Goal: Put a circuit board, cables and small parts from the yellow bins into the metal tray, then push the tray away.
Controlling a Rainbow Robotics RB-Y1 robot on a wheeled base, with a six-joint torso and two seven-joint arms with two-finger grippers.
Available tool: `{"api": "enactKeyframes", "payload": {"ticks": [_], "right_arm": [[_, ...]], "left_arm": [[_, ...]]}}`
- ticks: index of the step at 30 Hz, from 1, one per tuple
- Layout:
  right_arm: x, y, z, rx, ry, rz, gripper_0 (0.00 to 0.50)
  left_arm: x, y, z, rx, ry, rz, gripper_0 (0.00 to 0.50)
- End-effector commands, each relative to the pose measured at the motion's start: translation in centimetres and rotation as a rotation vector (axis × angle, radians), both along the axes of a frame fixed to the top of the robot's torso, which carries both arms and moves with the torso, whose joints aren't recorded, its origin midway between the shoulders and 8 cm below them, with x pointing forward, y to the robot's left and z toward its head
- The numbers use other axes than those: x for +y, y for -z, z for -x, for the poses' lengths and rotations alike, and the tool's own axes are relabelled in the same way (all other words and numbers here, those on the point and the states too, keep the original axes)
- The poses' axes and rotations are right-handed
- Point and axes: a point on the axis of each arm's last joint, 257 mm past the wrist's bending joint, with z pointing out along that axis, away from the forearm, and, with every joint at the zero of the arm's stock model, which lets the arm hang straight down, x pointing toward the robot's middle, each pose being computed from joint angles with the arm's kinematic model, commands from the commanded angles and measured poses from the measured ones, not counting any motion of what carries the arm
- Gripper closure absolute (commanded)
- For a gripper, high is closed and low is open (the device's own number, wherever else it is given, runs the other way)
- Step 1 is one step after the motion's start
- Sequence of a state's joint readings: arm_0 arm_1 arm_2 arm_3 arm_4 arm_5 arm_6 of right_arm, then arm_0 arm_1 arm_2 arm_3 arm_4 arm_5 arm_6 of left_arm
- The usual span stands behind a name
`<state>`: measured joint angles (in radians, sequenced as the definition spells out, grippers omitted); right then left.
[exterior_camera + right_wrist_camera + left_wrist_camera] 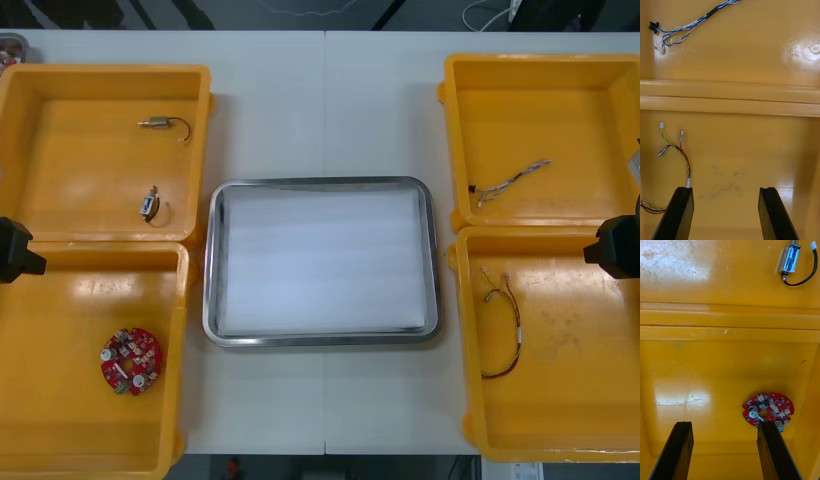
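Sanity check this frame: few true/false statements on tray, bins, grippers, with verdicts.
1. The metal tray holds the circuit board. False: the tray is empty; the board lies in the near left bin.
2. The left gripper and right gripper are both open. True.
3. The blue and white cable lies in the far right bin. True.
4. The right gripper clamps the red and yellow cable. False: it lies loose on the near right bin's floor.

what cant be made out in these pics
- Right wrist view: red and yellow cable partly behind a finger of the open right gripper.
- Left wrist view: round red circuit board partly behind a finger of the open left gripper.
- Front view: small metal parts too small to identify.
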<state>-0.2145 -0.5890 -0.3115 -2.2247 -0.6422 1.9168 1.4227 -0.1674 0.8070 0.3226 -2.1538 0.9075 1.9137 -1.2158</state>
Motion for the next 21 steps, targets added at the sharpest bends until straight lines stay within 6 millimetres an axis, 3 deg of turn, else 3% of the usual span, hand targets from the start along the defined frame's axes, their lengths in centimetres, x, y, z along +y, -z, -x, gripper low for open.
{"api": "enactKeyframes", "payload": {"ticks": [1, 21], "right_arm": [[-1.55, -1.46, 0.32, -0.033, 0.039, 0.029, 0.0], [-1.55, -1.46, 0.32, -0.033, 0.039, 0.029, 0.0]], "left_arm": [[1.56, -1.23, 0.55, -0.015, 0.068, -0.084, 0.0], [1.56, -1.23, 0.55, -0.015, 0.068, -0.084, 0.0]]}}
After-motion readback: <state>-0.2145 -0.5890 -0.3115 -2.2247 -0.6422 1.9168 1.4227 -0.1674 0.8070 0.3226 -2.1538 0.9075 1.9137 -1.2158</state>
